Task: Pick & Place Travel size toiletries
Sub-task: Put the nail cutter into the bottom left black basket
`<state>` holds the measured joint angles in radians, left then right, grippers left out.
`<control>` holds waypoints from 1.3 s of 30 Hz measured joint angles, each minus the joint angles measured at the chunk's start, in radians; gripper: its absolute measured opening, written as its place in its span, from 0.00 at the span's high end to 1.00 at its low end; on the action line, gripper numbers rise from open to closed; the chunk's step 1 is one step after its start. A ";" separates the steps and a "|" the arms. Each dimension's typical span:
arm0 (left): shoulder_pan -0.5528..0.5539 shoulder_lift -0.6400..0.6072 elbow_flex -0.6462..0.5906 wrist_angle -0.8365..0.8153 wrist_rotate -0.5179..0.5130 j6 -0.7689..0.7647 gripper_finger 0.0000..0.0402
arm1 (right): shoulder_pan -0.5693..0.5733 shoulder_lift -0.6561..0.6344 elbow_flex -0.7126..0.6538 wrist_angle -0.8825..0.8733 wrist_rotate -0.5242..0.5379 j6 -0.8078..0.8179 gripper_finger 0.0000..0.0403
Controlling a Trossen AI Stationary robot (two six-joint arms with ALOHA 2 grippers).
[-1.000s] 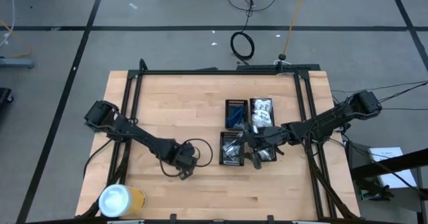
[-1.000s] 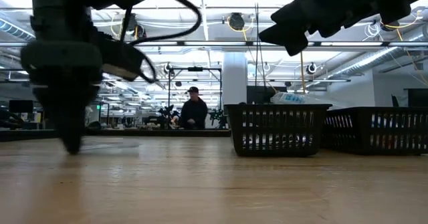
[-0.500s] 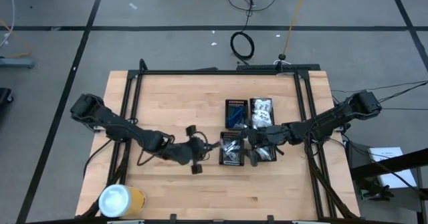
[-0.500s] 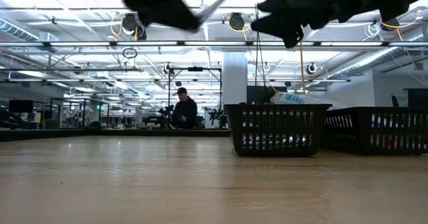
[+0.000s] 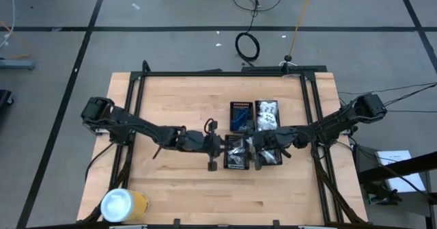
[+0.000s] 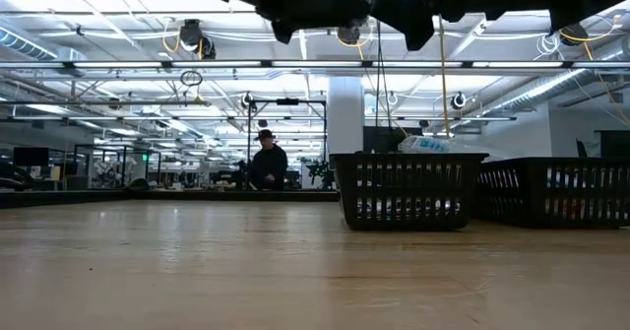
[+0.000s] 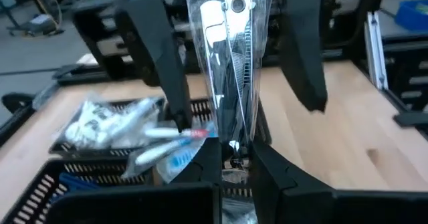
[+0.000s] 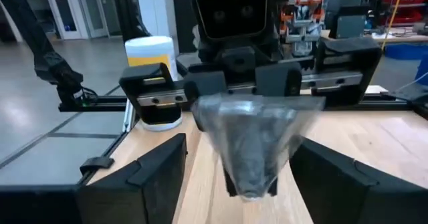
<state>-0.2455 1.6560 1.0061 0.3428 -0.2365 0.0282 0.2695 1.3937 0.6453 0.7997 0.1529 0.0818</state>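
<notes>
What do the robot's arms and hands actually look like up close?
Both arms are dark, nearly black, built of slim jointed segments with black cables looping alongside. The left hand ends in two flat, angular black fingers; the right hand has the same blocky pair. Seen head-on, the left wrist carries a boxy black camera housing with silvery rails.

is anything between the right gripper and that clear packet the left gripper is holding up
Nothing visible. The left gripper is shut on the clear packet, and the right gripper's open fingers flank it above the black trays.
</notes>
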 joint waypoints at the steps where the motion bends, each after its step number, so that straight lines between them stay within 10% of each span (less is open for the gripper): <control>1: 0.001 0.001 -0.002 0.000 0.007 0.005 0.93 | 0.000 0.000 0.000 -0.006 0.001 -0.001 0.38; 16: 0.003 0.002 -0.002 0.003 0.020 0.013 0.91 | 0.000 0.000 0.000 -0.011 0.003 -0.053 0.84; 29: -0.018 -0.026 -0.002 -0.003 0.023 -0.121 0.68 | -0.001 -0.001 0.000 -0.062 0.039 -0.070 0.85; 39: -0.059 -0.334 0.000 -0.173 -0.014 -0.037 0.38 | 0.001 0.000 0.000 -0.305 0.055 0.104 0.85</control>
<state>-0.3045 1.3221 1.0061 0.1699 -0.2507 -0.0090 0.2702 1.3937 0.6450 0.4950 0.2075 0.1861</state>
